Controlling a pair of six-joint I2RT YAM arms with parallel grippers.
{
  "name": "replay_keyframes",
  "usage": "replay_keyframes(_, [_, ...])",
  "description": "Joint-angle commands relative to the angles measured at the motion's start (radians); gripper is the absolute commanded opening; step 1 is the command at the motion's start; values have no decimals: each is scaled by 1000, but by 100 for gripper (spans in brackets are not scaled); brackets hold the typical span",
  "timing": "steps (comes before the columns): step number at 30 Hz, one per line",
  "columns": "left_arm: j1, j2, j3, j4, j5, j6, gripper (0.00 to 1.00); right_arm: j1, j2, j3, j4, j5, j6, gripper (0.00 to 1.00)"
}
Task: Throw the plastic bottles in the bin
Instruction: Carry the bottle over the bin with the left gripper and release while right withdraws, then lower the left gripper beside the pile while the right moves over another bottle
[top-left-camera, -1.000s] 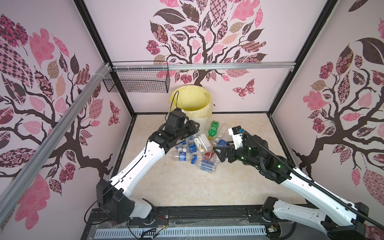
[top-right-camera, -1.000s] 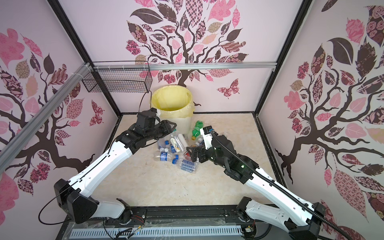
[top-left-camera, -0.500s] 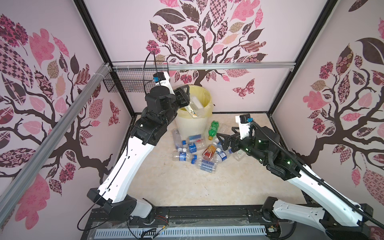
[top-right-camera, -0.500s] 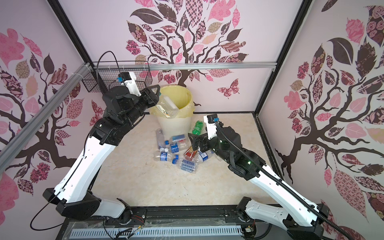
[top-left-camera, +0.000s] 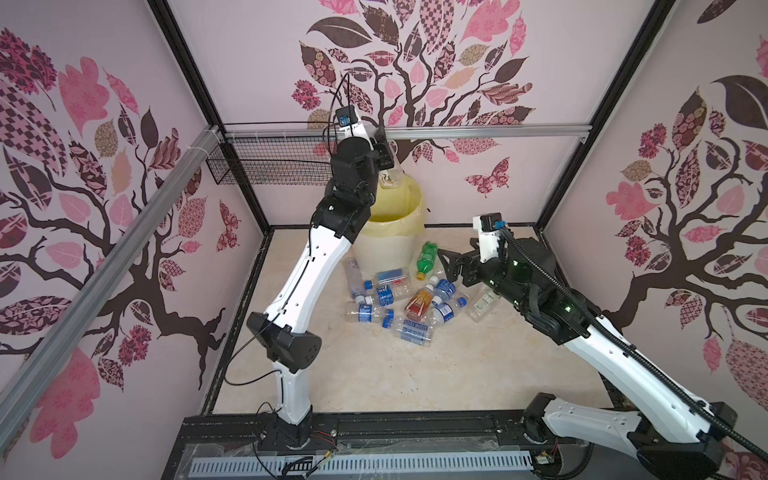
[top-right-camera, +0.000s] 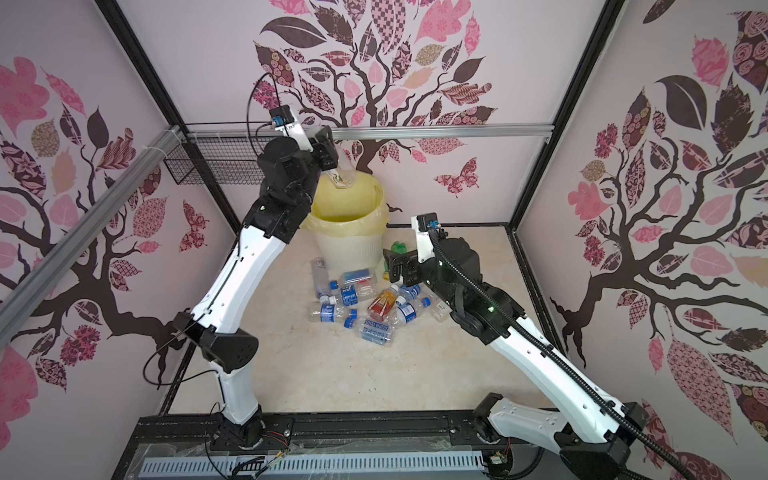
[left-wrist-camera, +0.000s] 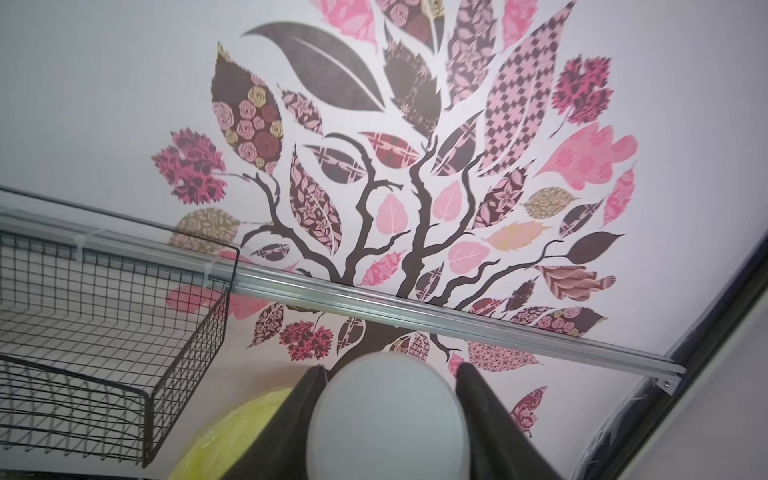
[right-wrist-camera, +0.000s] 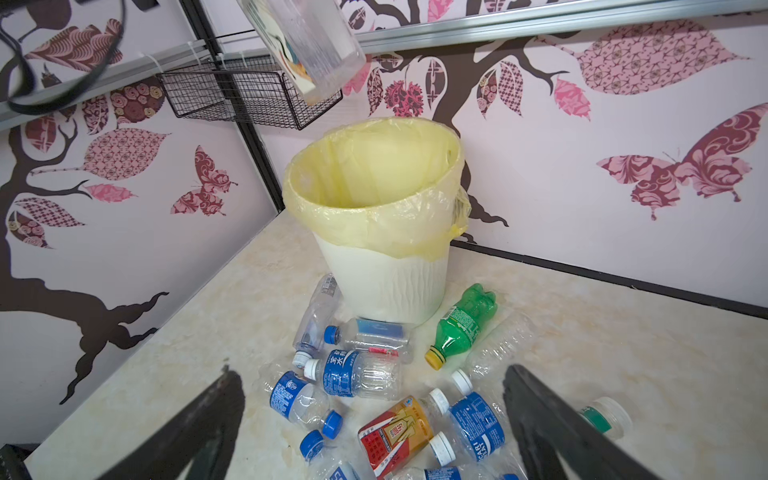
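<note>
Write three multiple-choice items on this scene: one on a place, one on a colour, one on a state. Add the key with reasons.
1. Where is the green plastic bottle with the yellow cap?
A. In the black wire mesh basket
B. Lying on the floor beside the round cream-white ribbed plastic bin
C. Standing upright on the aluminium rail

2. What colour is the plastic bag lining the bin?
A. Pale yellow
B. Black
C. Blue

3. How is the right gripper?
A. Shut on a bottle
B. Out of every view
C. Open, gripping nothing

Key:
1 B: the right wrist view shows it on its side next to the bin's base.
2 A: the bag folded over the rim is pale yellow.
3 C: its fingers stand wide apart above the pile of plastic bottles, closed around none.
</note>
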Motion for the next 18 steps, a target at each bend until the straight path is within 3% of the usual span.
replay_keyframes(1, [21,34,37,-150,-9,-37,95,-11,14,18,0,-61,27,100])
replay_keyframes(10, [17,-122,-121,-189,95,-67,97,-10,-4,-9,-28,-68,50,100])
replay_keyframes(18, [-5,-325,-378,-288,221,-155,97,-12,-15,-56,-75,-19,74,100])
